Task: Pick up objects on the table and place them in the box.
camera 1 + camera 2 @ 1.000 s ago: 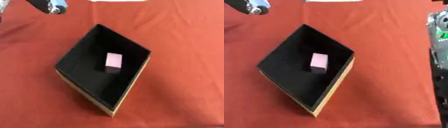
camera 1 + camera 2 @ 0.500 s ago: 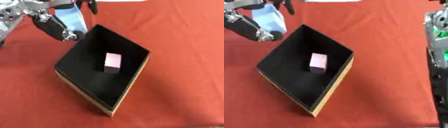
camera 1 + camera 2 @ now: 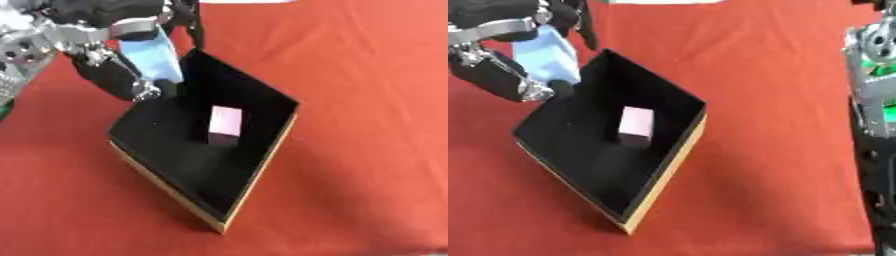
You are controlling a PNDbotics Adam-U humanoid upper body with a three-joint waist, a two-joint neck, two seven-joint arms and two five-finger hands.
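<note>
Even bright light; soft overall blur; box (image 3: 206, 150) interior dark, little shadow.

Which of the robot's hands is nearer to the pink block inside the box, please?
Left. The left hand, holding a light blue object, is at the box's far-left edge, close to the pink block; the right hand is at the right edge of the picture.

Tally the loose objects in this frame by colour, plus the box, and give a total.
Pink block, lying inside the box: 1
Light blue object, held in the left hand over the box's far corner: 1
Black box with tan outer sides: 1
Total: 3
</note>
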